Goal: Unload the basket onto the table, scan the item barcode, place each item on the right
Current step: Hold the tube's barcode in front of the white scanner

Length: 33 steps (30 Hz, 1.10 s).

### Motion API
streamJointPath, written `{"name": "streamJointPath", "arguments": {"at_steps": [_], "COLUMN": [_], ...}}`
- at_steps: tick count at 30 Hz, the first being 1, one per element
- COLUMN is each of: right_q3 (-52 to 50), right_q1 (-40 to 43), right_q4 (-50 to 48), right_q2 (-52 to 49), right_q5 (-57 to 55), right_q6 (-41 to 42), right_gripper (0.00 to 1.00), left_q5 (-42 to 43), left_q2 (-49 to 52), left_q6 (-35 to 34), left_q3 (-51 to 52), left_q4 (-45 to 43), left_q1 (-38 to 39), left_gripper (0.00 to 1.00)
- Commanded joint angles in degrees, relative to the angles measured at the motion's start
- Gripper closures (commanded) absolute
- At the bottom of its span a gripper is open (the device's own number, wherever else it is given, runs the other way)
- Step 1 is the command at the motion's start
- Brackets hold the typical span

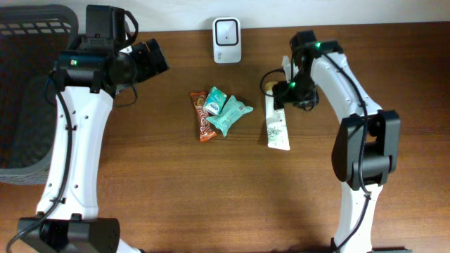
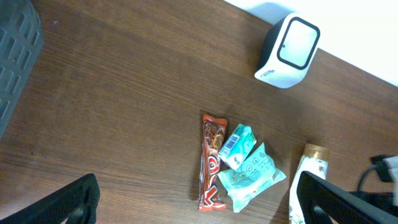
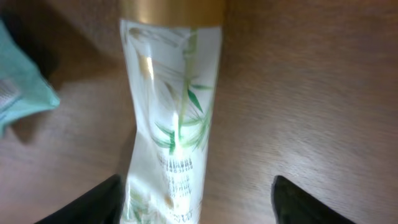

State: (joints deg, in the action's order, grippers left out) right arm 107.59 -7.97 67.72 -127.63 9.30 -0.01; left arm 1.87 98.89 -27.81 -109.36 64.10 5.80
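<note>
A white tube [image 1: 277, 128] with a gold cap and green leaf print lies flat on the wooden table. My right gripper [image 1: 286, 90] hovers over its cap end, open. In the right wrist view the tube [image 3: 174, 112] runs between the two dark fingers [image 3: 93, 202], closer to the left one, and is not gripped. The white barcode scanner [image 1: 227, 40] stands at the table's back edge, also seen as the scanner [image 2: 287, 53] in the left wrist view. My left gripper [image 1: 156, 60] hangs open at the back left, high above the table, holding nothing.
A red candy bar [image 1: 203, 117] and two teal packets [image 1: 230, 114] lie together left of the tube; one teal packet [image 3: 18, 93] edges into the right wrist view. A dark mesh basket [image 1: 28, 84] stands at the far left. A cable loops beside the right gripper.
</note>
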Motion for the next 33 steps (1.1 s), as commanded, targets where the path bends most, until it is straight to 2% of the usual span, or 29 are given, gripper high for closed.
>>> {"name": "streamJointPath", "arguments": {"at_steps": [1, 3, 7, 8, 11, 13, 15, 16, 20, 25, 29, 33], "right_q3": [-7.7, -11.0, -10.8, -9.5, -1.0, 6.2, 9.6, 9.6, 9.0, 9.0, 9.2, 9.3], "right_q1": [-1.4, -2.6, -4.8, -5.0, -4.9, -5.0, -5.6, -6.3, -9.1, -10.8, -8.5, 0.4], "right_q4": [-5.9, -10.0, -12.7, -12.5, -10.5, -12.6, -21.5, -29.0, -50.7, -61.0, -60.5, -43.3], "right_q2": [0.5, 0.5, 0.5, 0.5, 0.5, 0.5, 0.5, 0.5, -1.2, -6.8, -3.2, 3.5], "right_q5": [4.1, 4.7, 5.1, 5.1, 5.1, 5.4, 5.6, 5.6, 3.6, 3.1, 0.2, -15.8], "right_q6": [-0.4, 1.0, 3.5, 3.9, 3.9, 6.9, 10.3, 11.9, 12.1, 13.0, 13.0, 13.0], "right_gripper": [0.36, 0.48, 0.89, 0.96, 0.96, 0.96, 0.96, 0.96, 0.96, 0.96, 0.96, 0.96], "left_q5": [-0.2, -0.2, -0.2, -0.2, -0.2, -0.2, -0.2, -0.2, -0.2, -0.2, -0.2, -0.2], "left_q2": [-0.4, -0.4, -0.4, -0.4, -0.4, -0.4, -0.4, -0.4, -0.4, -0.4, -0.4, -0.4], "left_q6": [1.2, 1.2, 1.2, 1.2, 1.2, 1.2, 1.2, 1.2, 1.2, 1.2, 1.2, 1.2], "left_q3": [-0.3, -0.3, -0.3, -0.3, -0.3, -0.3, -0.3, -0.3, -0.3, -0.3, -0.3, -0.3], "left_q4": [0.1, 0.1, 0.1, 0.1, 0.1, 0.1, 0.1, 0.1, 0.1, 0.1, 0.1, 0.1], "left_q1": [-0.2, -0.2, -0.2, -0.2, -0.2, -0.2, -0.2, -0.2, -0.2, -0.2, -0.2, -0.2], "left_gripper": [0.01, 0.01, 0.01, 0.01, 0.01, 0.01, 0.01, 0.01, 0.01, 0.01, 0.01, 0.01]}}
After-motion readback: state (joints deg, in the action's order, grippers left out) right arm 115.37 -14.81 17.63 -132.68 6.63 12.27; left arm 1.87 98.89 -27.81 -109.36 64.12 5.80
